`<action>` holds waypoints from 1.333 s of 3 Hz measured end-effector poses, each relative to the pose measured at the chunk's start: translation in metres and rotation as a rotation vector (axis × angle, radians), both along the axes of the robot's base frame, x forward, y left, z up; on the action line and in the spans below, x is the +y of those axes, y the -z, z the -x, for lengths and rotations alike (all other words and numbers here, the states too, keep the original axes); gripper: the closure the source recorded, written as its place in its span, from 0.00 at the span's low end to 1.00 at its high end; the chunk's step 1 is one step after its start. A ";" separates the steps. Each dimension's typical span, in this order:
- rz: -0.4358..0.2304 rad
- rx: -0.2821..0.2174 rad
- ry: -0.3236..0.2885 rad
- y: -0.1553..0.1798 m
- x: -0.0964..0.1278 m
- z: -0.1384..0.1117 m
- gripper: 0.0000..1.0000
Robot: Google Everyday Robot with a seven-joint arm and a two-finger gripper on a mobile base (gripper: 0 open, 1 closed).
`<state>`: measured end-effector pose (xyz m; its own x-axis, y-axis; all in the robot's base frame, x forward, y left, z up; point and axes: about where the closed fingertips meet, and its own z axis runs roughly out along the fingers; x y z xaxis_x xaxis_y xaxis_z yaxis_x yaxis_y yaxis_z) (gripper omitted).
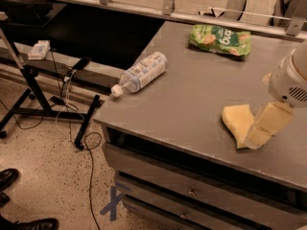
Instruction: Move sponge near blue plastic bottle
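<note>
Hand [261,131] at sponge [236,120] on table [192,95]

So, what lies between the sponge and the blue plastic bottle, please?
Only bare tabletop, in the camera view; the gripper is at the sponge's right edge.

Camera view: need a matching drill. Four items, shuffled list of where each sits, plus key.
Items:
1. pale yellow foam sponge
2. clear bluish plastic bottle with white cap
3. green snack bag
4. gripper

Places:
A. far side of the grey table
B. at the sponge's right end, overlapping it
C. on its side by the table's left edge, cap pointing toward that edge
D. lying near the table's front right

Pairs: 1-D, 2-C, 3-A, 4-B.
</note>
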<state>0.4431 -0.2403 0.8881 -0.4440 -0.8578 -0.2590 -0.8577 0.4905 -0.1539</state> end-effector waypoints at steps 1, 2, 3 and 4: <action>-0.021 0.023 0.048 0.024 -0.009 -0.002 0.00; -0.041 0.040 0.084 0.042 -0.015 -0.004 0.00; -0.072 0.041 0.101 0.051 -0.015 -0.005 0.17; -0.105 0.026 0.106 0.050 -0.012 -0.009 0.41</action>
<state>0.4516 -0.2521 0.8380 -0.5389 -0.7743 -0.3318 -0.8031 0.5911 -0.0751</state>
